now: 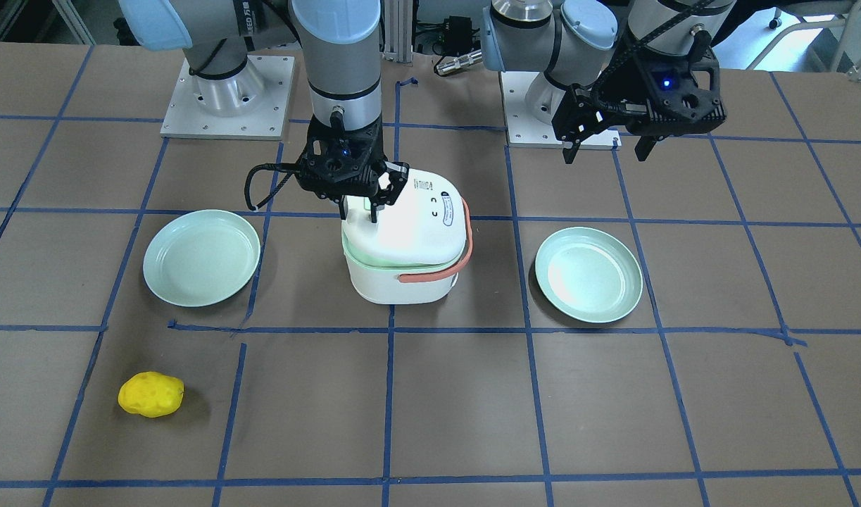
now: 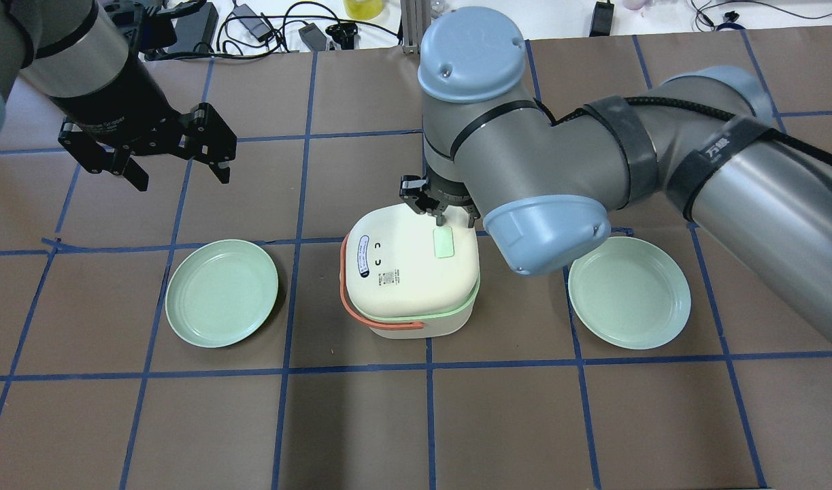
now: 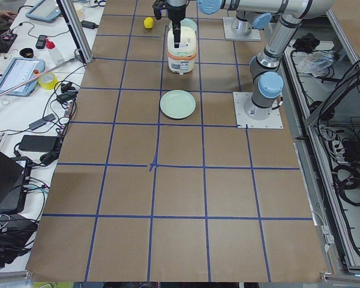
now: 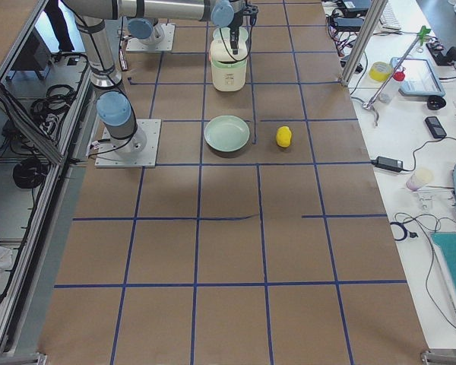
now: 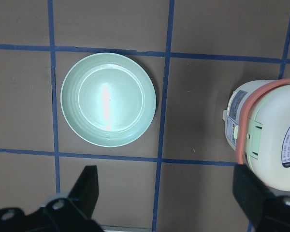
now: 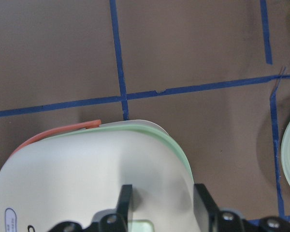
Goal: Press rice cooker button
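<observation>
The white rice cooker (image 1: 402, 239) with a salmon handle stands mid-table, also in the overhead view (image 2: 409, 272). Its pale green button (image 2: 443, 242) sits on the lid's far side. My right gripper (image 2: 454, 221) points down just over the lid at the button, jaws narrowly apart and empty. The right wrist view shows its fingers (image 6: 125, 203) straddling the button (image 6: 140, 226) above the lid (image 6: 87, 179). My left gripper (image 2: 181, 177) hangs wide open and empty, well above the table and apart from the cooker (image 5: 270, 135).
Two mint green plates flank the cooker: one on my left (image 2: 222, 292), one on my right (image 2: 630, 292). A yellow lumpy object (image 1: 151, 394) lies far out on my right side. Blue tape lines grid the brown table.
</observation>
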